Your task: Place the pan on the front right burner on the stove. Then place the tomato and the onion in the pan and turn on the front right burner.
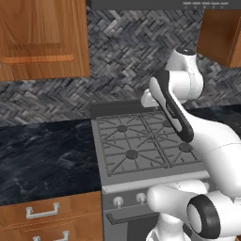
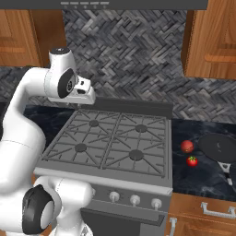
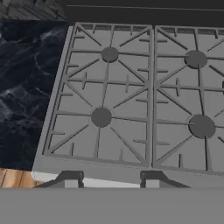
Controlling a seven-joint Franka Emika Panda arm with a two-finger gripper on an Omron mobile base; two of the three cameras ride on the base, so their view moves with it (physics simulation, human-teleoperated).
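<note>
Left base view: my arm arcs over the stove (image 1: 141, 141).

Right base view: pan (image 2: 217, 146), onion (image 2: 187, 146) and tomato (image 2: 192, 161) lie right of the stove (on the counter (image 2: 193, 177)); front right burner (image 2: 136, 155) bare.

Hand view: gripper (image 3: 109, 180) above the stove's front edge, fingers apart, holding nothing.

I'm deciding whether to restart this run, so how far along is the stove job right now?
Nothing looks done yet. The pan, the tomato and the onion all sit on the counter right of the stove, and the front right burner is bare. Nothing is in hand: the pincer hangs empty above the grates. Left: move the pan, add both vegetables, turn the knob.
</note>
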